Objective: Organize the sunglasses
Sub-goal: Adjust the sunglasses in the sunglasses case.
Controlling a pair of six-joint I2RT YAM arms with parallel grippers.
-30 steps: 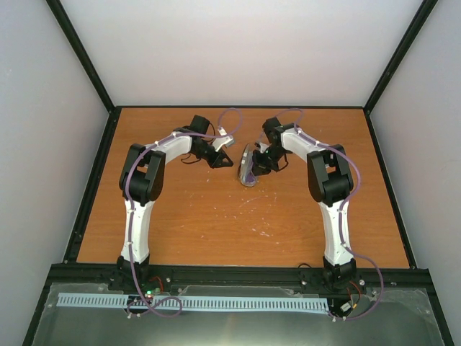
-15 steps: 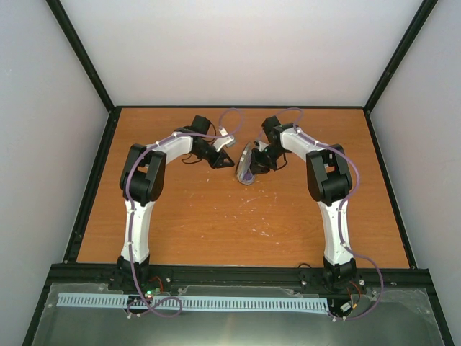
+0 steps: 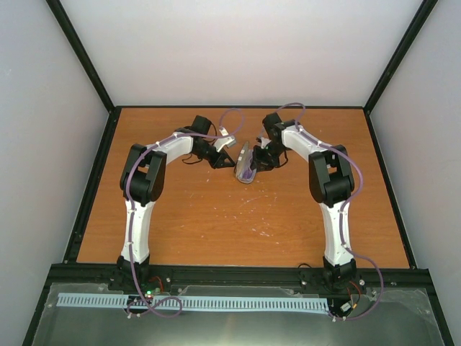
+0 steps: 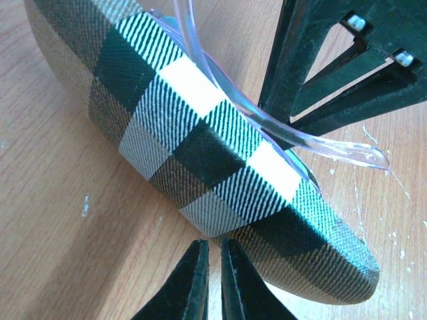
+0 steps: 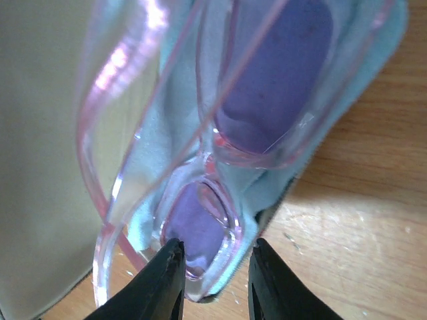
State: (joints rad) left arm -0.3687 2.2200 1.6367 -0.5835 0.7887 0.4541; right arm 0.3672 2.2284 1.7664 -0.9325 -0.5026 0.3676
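The sunglasses point(image 5: 273, 73), with a translucent pink frame and purplish lenses, lie in the open case on its pale blue lining point(image 5: 167, 167). My right gripper point(image 5: 213, 257) straddles one lens end, its jaws part open at the frame and the lining's edge. In the left wrist view the case's plaid outside point(image 4: 200, 140) lies on the table, and a clear temple arm point(image 4: 300, 143) sticks out over it. My left gripper point(image 4: 213, 250) is shut and empty, its tips just short of the case's side. In the top view the case point(image 3: 245, 167) sits between my left gripper point(image 3: 232, 154) and my right gripper point(image 3: 256, 161).
The wooden table point(image 3: 216, 216) is bounded by a black frame and white walls. The case's cream lid inside point(image 5: 40, 133) fills the left of the right wrist view. The right arm's dark fingers point(image 4: 333, 73) stand just behind the case in the left wrist view.
The right gripper and the case have shifted slightly up. The left arm has barely moved.
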